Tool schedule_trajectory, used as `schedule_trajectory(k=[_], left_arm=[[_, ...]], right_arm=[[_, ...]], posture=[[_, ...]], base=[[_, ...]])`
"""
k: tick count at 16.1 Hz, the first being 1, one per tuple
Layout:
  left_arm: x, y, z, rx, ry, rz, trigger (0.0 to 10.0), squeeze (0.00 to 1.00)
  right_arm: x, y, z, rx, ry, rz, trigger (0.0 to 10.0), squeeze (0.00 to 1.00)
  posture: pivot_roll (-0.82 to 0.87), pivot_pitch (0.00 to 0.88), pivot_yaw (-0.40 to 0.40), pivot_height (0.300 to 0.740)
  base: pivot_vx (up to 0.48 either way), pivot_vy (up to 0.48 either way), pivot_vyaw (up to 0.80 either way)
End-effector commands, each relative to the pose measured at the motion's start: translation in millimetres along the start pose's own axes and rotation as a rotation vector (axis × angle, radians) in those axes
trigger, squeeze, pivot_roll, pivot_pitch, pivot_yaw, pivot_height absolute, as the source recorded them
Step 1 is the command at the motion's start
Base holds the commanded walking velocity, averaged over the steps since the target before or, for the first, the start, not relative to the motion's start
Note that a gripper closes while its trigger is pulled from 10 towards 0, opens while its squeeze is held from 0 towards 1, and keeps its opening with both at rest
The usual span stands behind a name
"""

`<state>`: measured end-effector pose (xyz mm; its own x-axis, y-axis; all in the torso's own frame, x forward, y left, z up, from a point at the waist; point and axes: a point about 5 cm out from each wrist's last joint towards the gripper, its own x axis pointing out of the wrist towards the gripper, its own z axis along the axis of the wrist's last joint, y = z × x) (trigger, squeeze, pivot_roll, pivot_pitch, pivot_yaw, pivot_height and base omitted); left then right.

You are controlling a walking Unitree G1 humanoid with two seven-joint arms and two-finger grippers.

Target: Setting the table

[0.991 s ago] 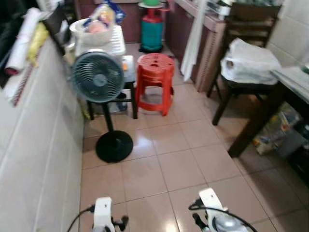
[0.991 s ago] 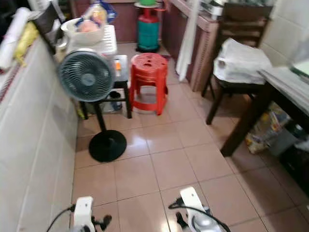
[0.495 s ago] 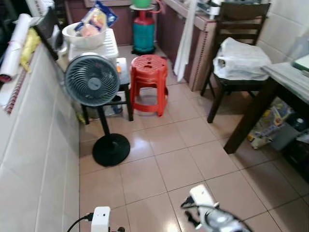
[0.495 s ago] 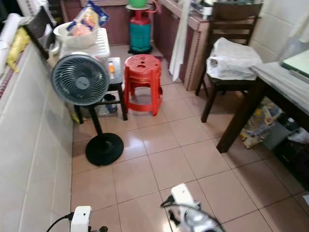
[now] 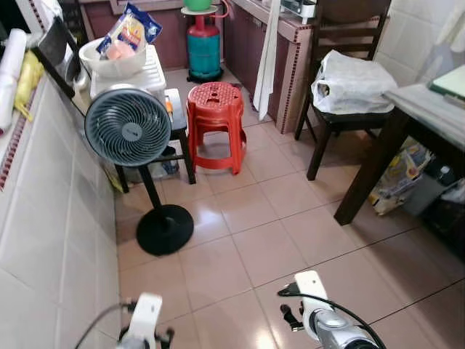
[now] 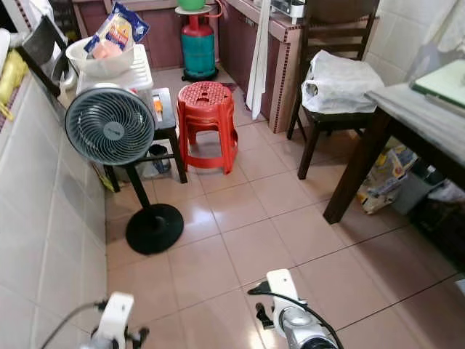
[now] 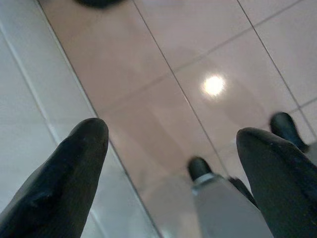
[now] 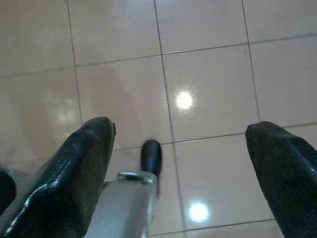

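while both arms hang low over a pinkish tiled floor (image 5: 254,240), the robot looks down into a narrow kitchen area. the left gripper (image 7: 171,148) points at the floor beside a white tiled wall (image 5: 43,240), and its 2 black fingers (image 7: 59,183) are spread wide apart with nothing between them. the right gripper (image 8: 181,144) also hangs over bare tiles, its 2 fingers (image 8: 64,178) spread wide and holding nothing.

a dark wooden table (image 5: 425,109) stands at the right edge of the head view, with a pale top and something green lying flat on it at the far right. under and beside the table sit bags and clutter (image 5: 403,182), too jumbled to tell apart. a dark wooden chair (image 5: 341,109) stands just beyond the table, with a white plastic bag (image 5: 352,73) resting on its seat.

on the left, a grey standing fan (image 5: 127,126) rises from a round black base (image 5: 165,229) near the wall. just behind it is a small dark side table (image 5: 178,123). beside that stands a red plastic stool (image 5: 213,113). a white rack (image 5: 149,69) behind the fan carries a white bowl (image 5: 112,58) with a snack packet (image 5: 131,29) leaning in it. farther back, a teal gas cylinder (image 5: 203,47) with a red top stands on the floor, and a white cloth (image 5: 265,51) hangs down a brown counter (image 5: 290,65) next to it.
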<state>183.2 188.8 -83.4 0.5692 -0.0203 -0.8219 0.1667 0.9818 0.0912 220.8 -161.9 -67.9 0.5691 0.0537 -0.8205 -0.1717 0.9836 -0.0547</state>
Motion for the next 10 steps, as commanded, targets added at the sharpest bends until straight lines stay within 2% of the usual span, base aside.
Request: schedule_trajectory(k=[1,3,4,5,7,10], left_arm=[[0.1,1.2,1.0,0.03,0.003,-0.004,10.0,0.0],[0.8,-1.3,3.7,0.072,0.0,-0.021,10.0,0.0],[1.0,-3.8,3.8,0.075,-0.001,-0.033,10.0,0.0],[1.0,-4.2,3.8,0.074,-0.001,-0.036,10.0,0.0],[0.9,-7.7,1.8,0.085,0.001,-0.044,10.0,0.0],[0.2,-14.7,-4.2,0.103,0.015,-0.073,10.0,0.0]], right_arm=[[-0.5,-0.2,-6.7,0.036,0.02,-0.014,10.0,0.0],[-6.9,-21.3,-32.8,0.122,0.045,-0.058,10.0,0.0],[-8.0,-23.4,-37.3,0.151,0.05,-0.072,10.0,0.0],[-8.3,-23.8,-38.4,0.156,0.051,-0.076,10.0,0.0],[-10.2,-27.2,-45.3,0.147,0.065,-0.084,10.0,0.0],[-12.1,-29.2,-52.3,0.118,0.08,-0.083,10.0,0.0]], posture=[[-0.12,0.0,0.083,0.74],[-0.15,0.0,0.117,0.74],[-0.16,0.0,0.123,0.74],[-0.16,0.0,0.123,0.74],[-0.18,0.0,0.129,0.74],[-0.18,0.0,0.128,0.74]], base=[[0.0,0.0,-0.77],[0.0,0.0,-0.77],[0.0,0.0,-0.77],[0.0,0.0,-0.77],[0.0,0.0,0.0],[0.0,0.0,-0.73]])
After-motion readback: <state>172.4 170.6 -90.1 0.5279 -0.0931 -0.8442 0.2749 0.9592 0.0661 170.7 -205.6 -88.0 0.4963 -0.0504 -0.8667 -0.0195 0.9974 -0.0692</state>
